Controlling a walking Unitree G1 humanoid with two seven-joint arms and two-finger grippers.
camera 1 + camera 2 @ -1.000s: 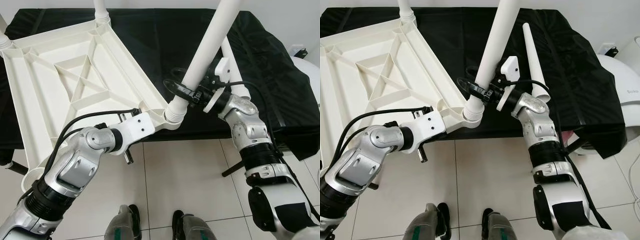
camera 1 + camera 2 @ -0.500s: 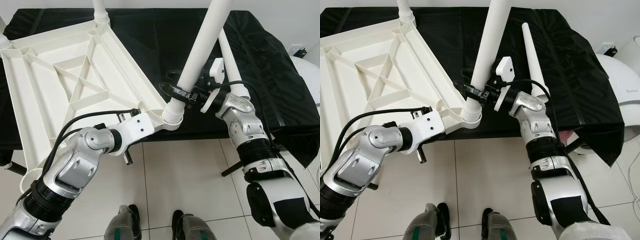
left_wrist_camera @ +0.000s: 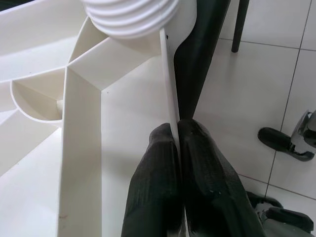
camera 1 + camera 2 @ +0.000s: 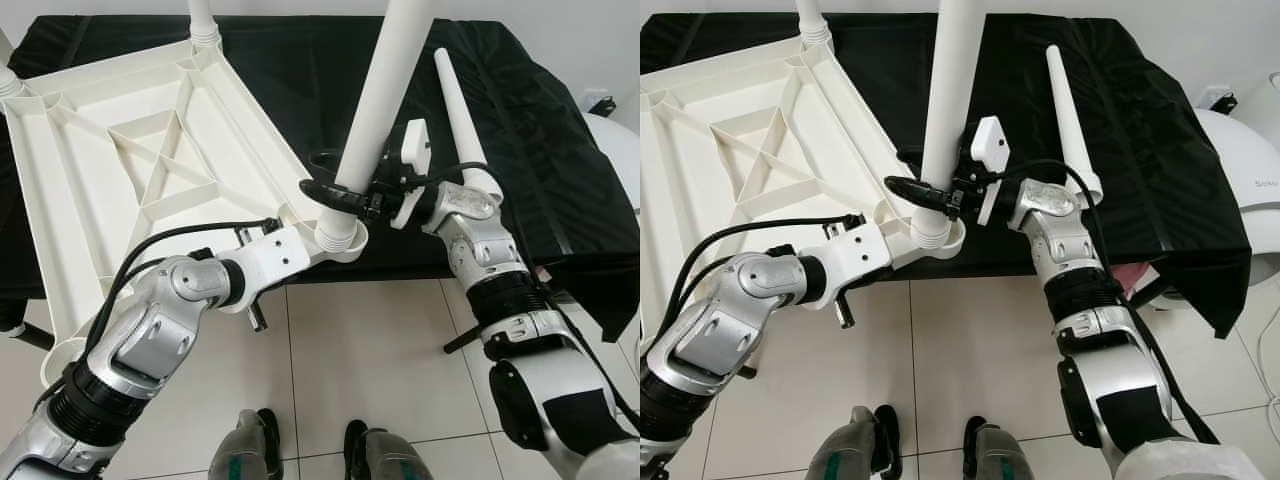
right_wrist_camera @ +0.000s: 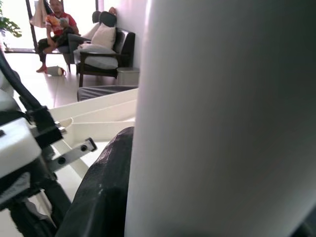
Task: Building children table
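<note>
The white children's table top (image 4: 150,150) lies upside down, partly on the black-draped table (image 4: 540,150), with its near corner out over the floor. My left gripper (image 3: 176,136) is shut on the thin rim of that corner, just below the ribbed socket (image 4: 338,238). A white table leg (image 4: 378,100) stands in this socket, leaning slightly right. My right gripper (image 4: 350,195) is shut on its lower part, one black finger (image 5: 103,197) pressed against it. Two more legs (image 4: 203,20) stand in the far corners. A loose leg (image 4: 458,110) lies on the cloth behind my right arm.
My feet (image 4: 250,450) stand on the tiled floor (image 4: 370,360) below the overhanging corner. A white rounded appliance (image 4: 1250,170) sits at the right, and a dark chair leg (image 4: 465,338) is under the table. A person (image 5: 57,24) sits on a sofa far behind.
The held leg has swung left towards upright, its top moving well to the left. My right gripper went left with it. The left gripper has stayed on the rim.
</note>
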